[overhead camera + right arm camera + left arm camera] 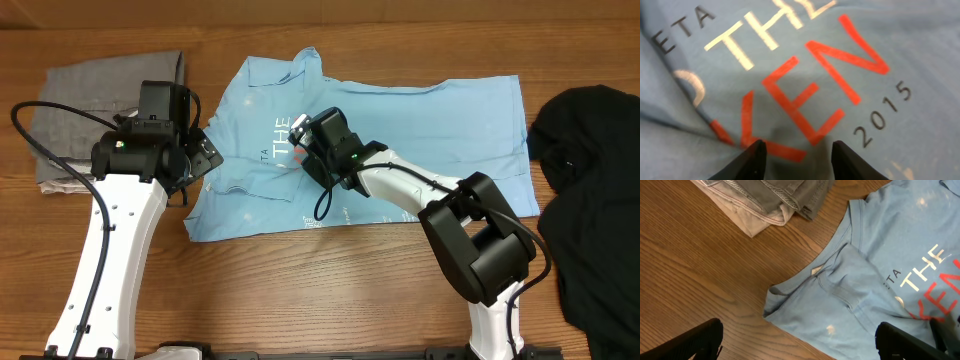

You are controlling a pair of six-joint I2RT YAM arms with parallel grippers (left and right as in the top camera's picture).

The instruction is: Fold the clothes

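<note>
A light blue T-shirt [420, 130] with white and red print lies spread on the table, its collar toward the left. My left gripper [203, 152] is open and empty over the shirt's left edge, near the collar and a folded sleeve [850, 285]. My right gripper [312, 160] is open, its fingertips [797, 155] just above the red lettering [830, 90] at the shirt's middle; nothing is between them. The shirt also shows in the left wrist view [900, 255].
A folded grey garment [90, 100] lies at the back left and shows in the left wrist view [770, 200]. A black garment [590, 190] is heaped at the right edge. Bare wood table [300, 290] runs along the front.
</note>
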